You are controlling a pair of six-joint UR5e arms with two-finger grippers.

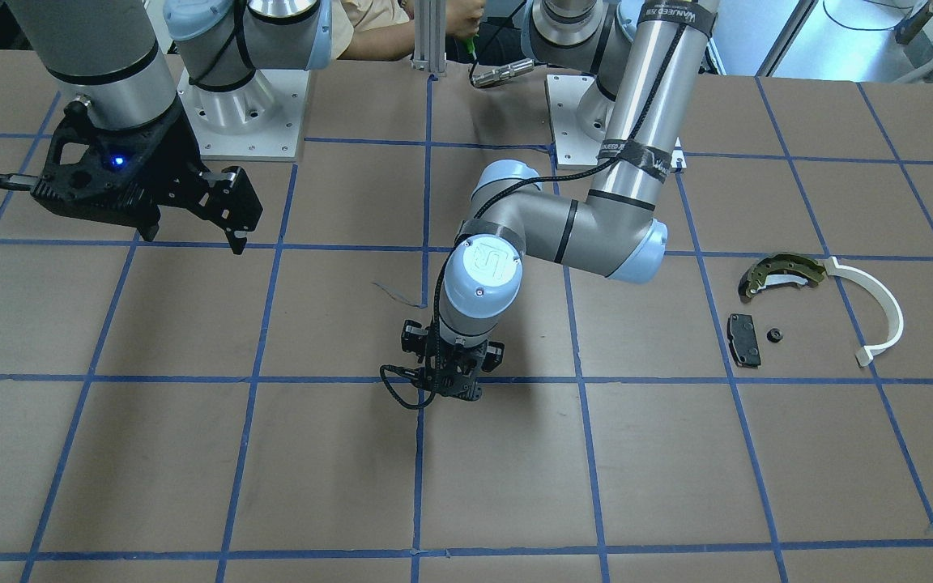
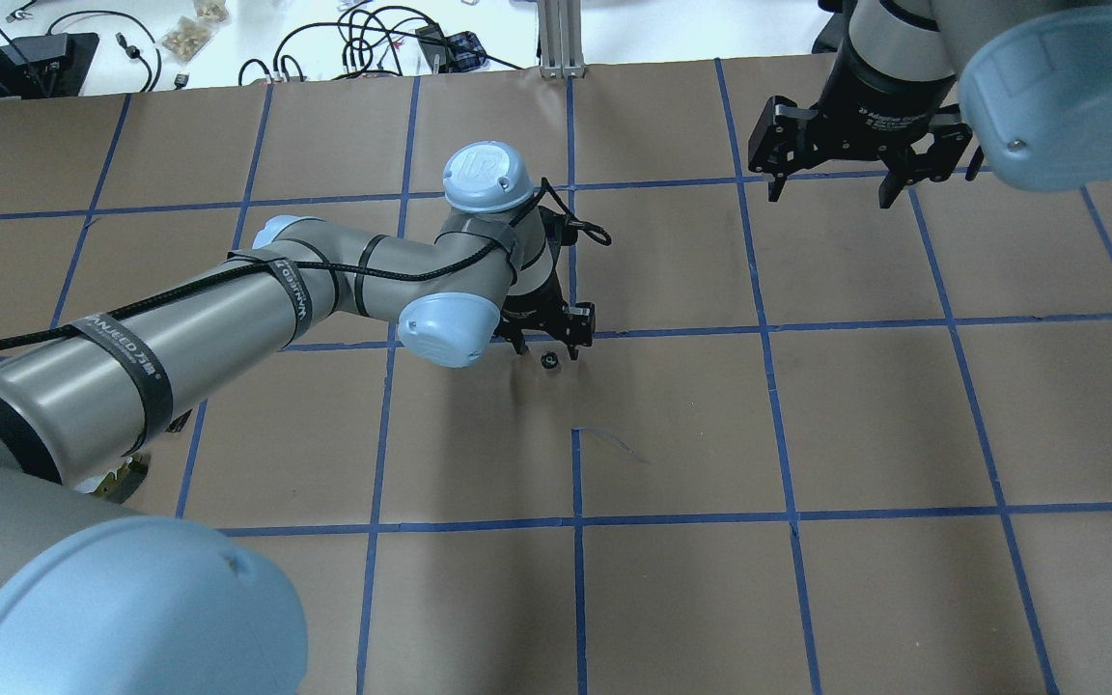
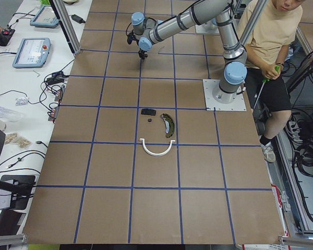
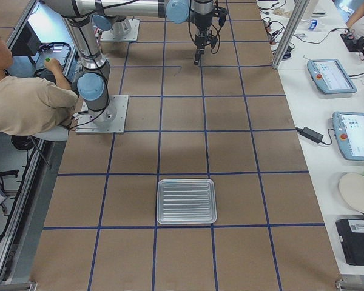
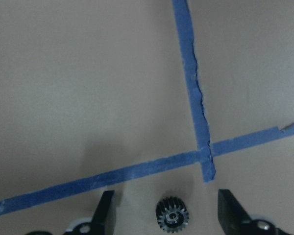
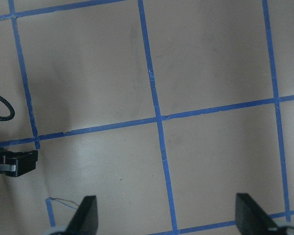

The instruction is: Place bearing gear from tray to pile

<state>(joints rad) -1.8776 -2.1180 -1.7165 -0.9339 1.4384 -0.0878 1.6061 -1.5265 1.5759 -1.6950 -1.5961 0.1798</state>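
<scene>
- The left gripper (image 2: 548,340) points down, low over the brown table with blue tape lines (image 1: 272,453). Its two fingers are spread wide apart.
- A small dark round bearing gear with teeth (image 5: 172,214) lies flat on the table between those fingers. Neither finger touches it.
- A crossing of two blue tape lines is just in front of this gripper.
- The pile is well apart from the left gripper, off to its left side.
- In the pile are an olive-gold curved brake shoe (image 1: 782,274), a long white curved plastic arc (image 1: 879,312) and a small black flat pad (image 1: 743,339).
- A tiny black round part (image 1: 773,334) sits just beside the pad.
- The right gripper (image 2: 831,193) hangs high over the table, well apart from the left one. Its fingers are wide apart and hold nothing.
- A shiny silver metal tray with ridges (image 4: 186,201) sits on the table, far from both grippers, on the robot's right side.
</scene>
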